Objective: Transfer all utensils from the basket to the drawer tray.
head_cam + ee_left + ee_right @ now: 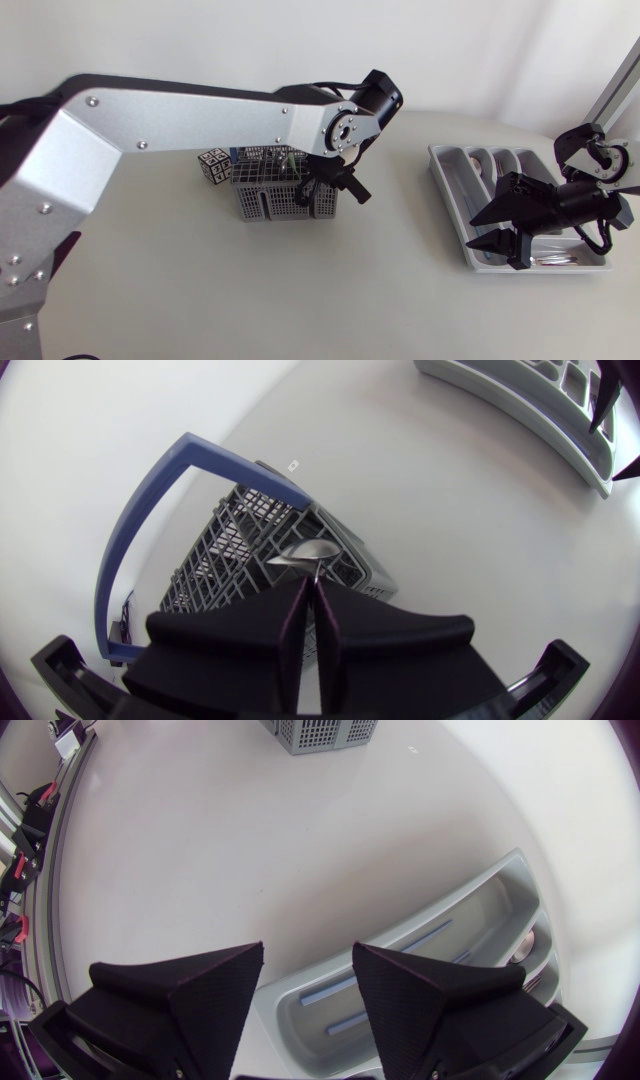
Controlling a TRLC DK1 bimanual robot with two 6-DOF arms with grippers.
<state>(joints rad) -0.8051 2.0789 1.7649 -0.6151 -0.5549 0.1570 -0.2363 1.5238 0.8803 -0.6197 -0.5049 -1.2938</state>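
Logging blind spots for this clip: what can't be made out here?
1. Utensils left in the basket: head view, the left gripper overlaps it.
2. Handle of the spoon: left wrist view, hidden between that gripper's fingers.
3. Contents of the tray: head view, too small, partly under the right gripper.

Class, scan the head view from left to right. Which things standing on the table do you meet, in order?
cube → basket → tray
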